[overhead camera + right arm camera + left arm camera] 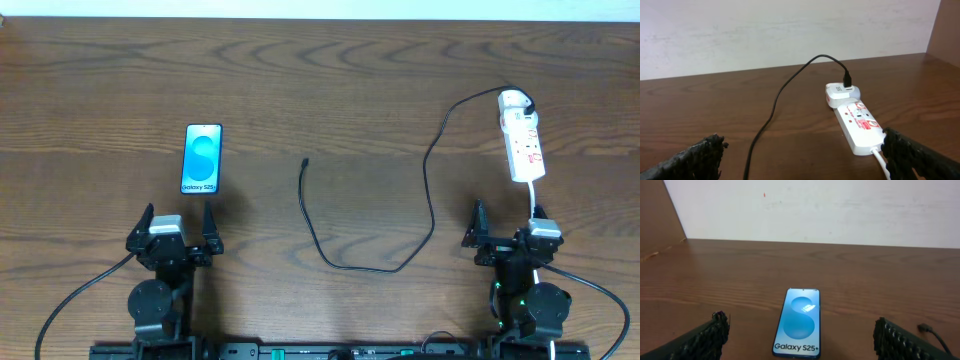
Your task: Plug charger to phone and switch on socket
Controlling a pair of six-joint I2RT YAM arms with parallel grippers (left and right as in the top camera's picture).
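Two arms sit folded low at the near edge of the table point(330, 80), one towards each near corner, wrists level and pointing at the far edge. We see the left gripper point(178, 220) spread wide with nothing between its fingers, and the right gripper point(508, 222) equally wide and empty. The phone point(796, 325) lies flat just beyond the left gripper, screen up, reading "Galaxy S25+". The socket point(857, 125) lies towards the far right corner, its red markings too small to read. The charger point(428, 170) is plugged into the socket's far end, and its free tip point(305, 161) rests mid-table, well apart from the phone
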